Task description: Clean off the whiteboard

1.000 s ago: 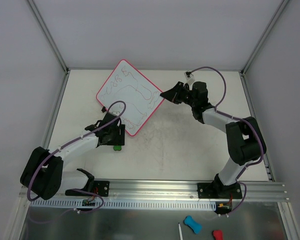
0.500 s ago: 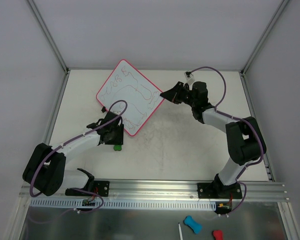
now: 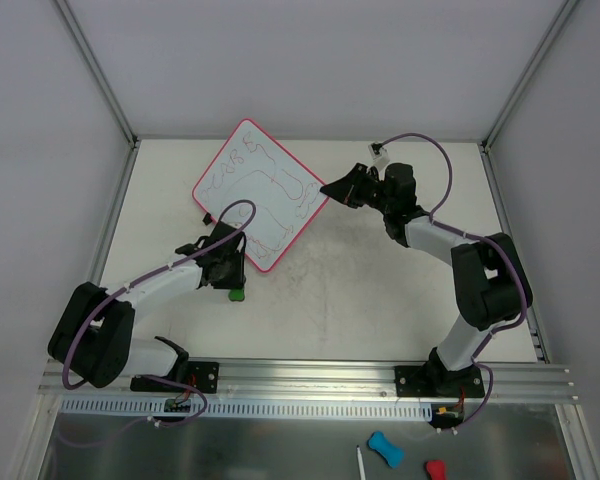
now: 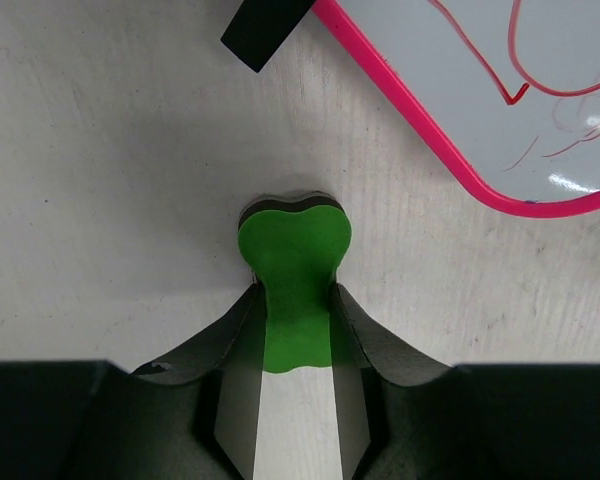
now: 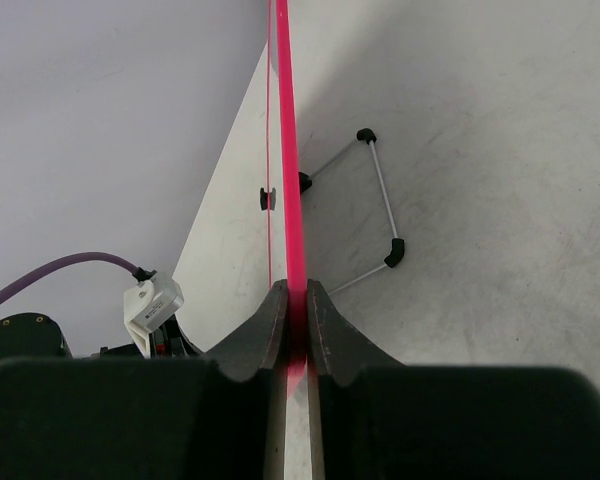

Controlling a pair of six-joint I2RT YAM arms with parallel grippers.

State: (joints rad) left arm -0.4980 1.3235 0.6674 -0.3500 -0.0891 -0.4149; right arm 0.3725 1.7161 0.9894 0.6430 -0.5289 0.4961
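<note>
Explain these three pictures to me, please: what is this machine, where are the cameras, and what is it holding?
These are two robot arms bolted at the near edge of a table. Each arm ends in a two-finger gripper. The wide picture comes from a fixed camera above and behind the arms. The other two come from small cameras on the wrists, so each shows its own fingers at the bottom.

On the table is a square whiteboard with a pink rim and red scribbles. The right gripper pinches the board's rim at one corner, which its wrist camera sees edge-on. The left gripper is closed around the narrow middle of a small green block, probably the eraser. The block is close beside the board but not touching it.
</note>
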